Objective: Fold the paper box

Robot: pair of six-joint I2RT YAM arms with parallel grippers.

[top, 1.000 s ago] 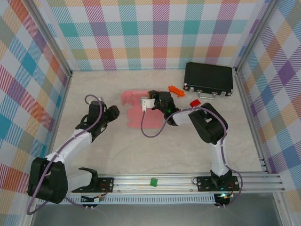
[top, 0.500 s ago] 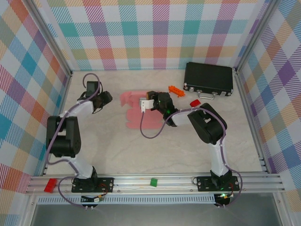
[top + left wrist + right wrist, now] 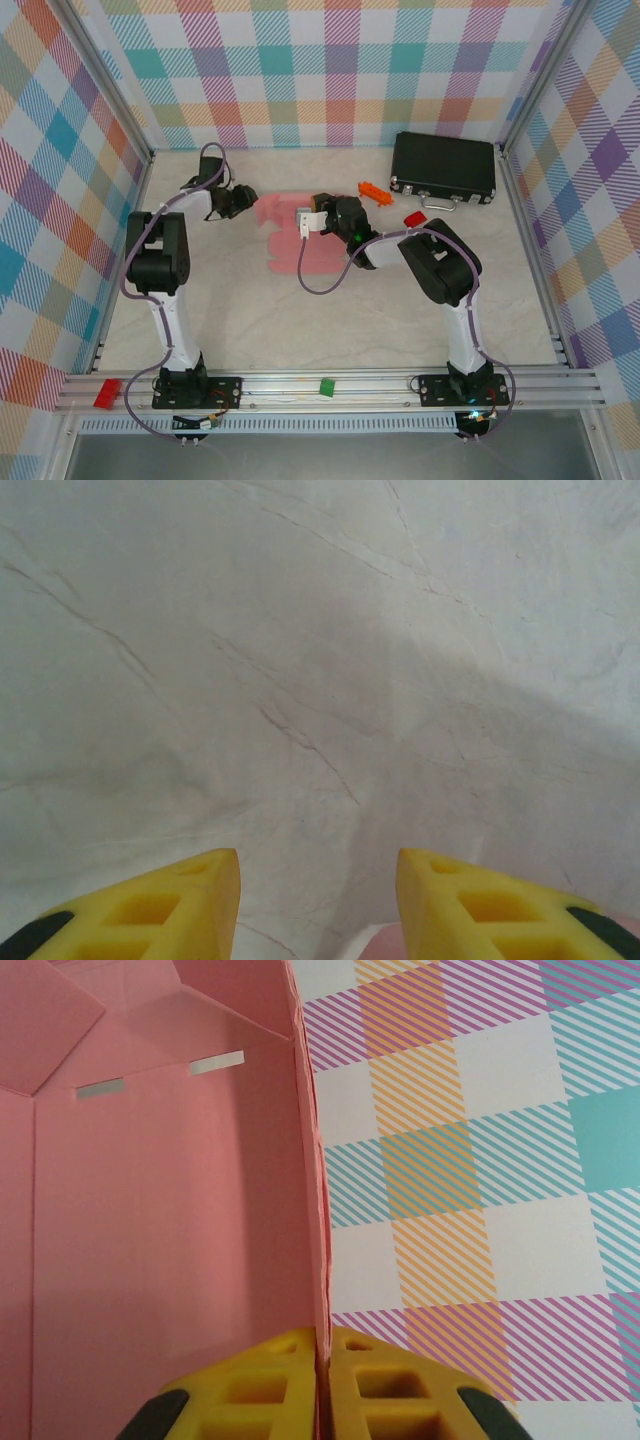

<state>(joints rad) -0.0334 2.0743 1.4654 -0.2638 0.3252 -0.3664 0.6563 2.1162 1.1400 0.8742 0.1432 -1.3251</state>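
Right gripper [image 3: 322, 1334] pinched a wall of the paper box [image 3: 170, 1220] while the spread left gripper [image 3: 318, 868] needed a square approach to its edge.

at the back right of your table [image 3: 300, 320] lies a black case [image 3: 443, 168], flat and closed, its silver handle [image 3: 437, 204] facing the near side. left of the handle you'll see a small orange piece [image 3: 372, 191], and a little nearer a red piece [image 3: 412, 219]; the two lie apart. the tabletop is pale marble with thin grey veins. pastel plaid walls [image 3: 320, 70] close it in on three sides. on the metal rail [image 3: 380, 378] along the near edge sit a green block [image 3: 326, 386] and, far left, a red block [image 3: 104, 391].
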